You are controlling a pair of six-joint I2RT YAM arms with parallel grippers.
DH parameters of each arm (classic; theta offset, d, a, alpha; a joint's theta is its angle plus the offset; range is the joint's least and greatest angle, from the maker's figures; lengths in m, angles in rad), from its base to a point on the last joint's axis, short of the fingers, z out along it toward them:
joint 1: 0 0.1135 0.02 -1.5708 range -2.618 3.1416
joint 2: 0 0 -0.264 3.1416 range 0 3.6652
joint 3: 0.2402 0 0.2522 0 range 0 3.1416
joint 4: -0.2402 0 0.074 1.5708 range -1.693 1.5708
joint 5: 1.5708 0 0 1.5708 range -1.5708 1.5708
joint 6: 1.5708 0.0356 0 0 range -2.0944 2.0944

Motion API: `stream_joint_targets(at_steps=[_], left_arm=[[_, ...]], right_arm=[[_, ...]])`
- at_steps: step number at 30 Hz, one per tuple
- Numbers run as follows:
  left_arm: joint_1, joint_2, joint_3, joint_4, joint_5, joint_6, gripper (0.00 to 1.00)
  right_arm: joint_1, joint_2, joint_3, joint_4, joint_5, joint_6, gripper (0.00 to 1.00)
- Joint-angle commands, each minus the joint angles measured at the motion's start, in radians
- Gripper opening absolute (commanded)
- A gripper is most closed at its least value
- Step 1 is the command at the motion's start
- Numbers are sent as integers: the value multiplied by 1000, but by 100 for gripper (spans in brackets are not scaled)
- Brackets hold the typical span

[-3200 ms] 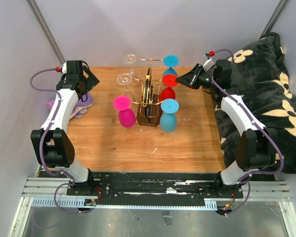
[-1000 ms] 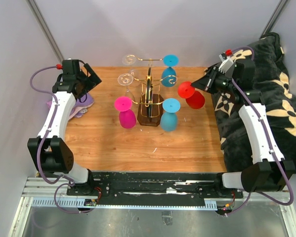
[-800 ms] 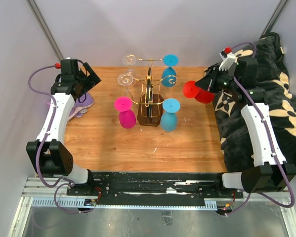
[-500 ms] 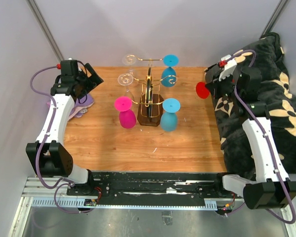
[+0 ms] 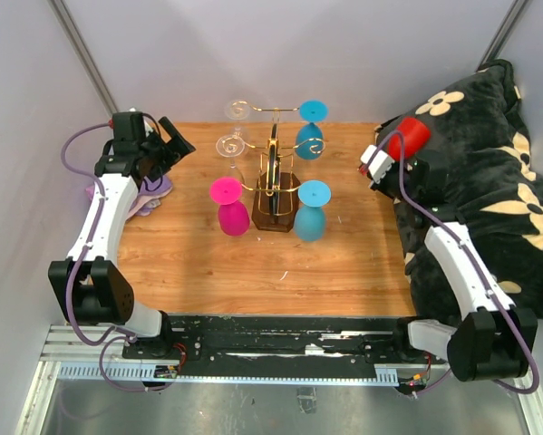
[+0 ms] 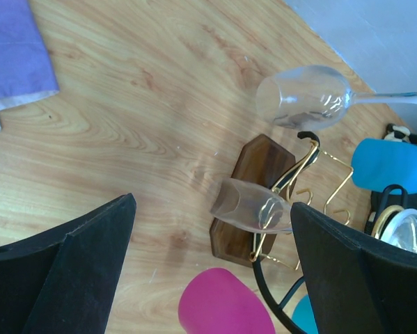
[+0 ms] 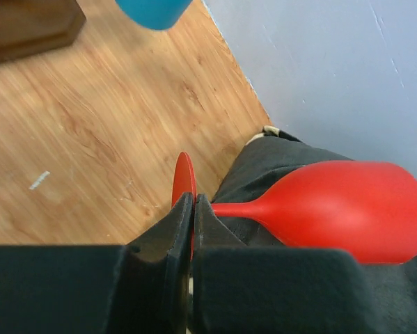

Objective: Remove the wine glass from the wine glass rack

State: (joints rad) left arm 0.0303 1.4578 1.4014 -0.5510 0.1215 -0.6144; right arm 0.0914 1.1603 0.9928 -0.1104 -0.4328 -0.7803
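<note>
The wine glass rack [image 5: 273,181], gold wire on a dark wooden base [image 6: 260,167], stands mid-table. A pink glass [image 5: 227,204], two blue ones [image 5: 309,208] and two clear ones [image 6: 302,97] hang on it. A red wine glass [image 5: 414,136] is off the rack, at the table's right edge above the black blanket. My right gripper [image 7: 194,198] is shut on its flat foot, and the bowl [image 7: 347,209] points away over the blanket. At the rack's back left my left gripper [image 5: 176,145] stands open, holding nothing. A clear glass [image 6: 250,205] lies beyond its fingers.
A black blanket with cream flowers [image 5: 489,181] fills the right side past the table edge. A purple cloth [image 5: 149,190] lies at the left edge by the left arm. Grey walls close the back and sides.
My right arm has carried the red glass from beside the rack rightward to above the blanket, turning it on the way. The left gripper has turned slightly and stays open.
</note>
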Motion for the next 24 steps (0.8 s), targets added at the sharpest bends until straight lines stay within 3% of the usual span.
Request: stream_joint_targets(at_steps=[1, 9, 16, 24], left_arm=[[2, -12, -19, 37, 40, -10, 100], [2, -9, -21, 53, 37, -6, 100], [2, 29, -26, 75, 47, -12, 100], [3, 58, -7, 94, 46, -9, 100]], right_arm=[[13, 39, -127, 285, 41, -228, 1], [37, 217, -284, 729, 71, -386, 1], [70, 387, -238, 815, 105, -543, 1], [80, 596, -216, 978, 189, -574, 1]])
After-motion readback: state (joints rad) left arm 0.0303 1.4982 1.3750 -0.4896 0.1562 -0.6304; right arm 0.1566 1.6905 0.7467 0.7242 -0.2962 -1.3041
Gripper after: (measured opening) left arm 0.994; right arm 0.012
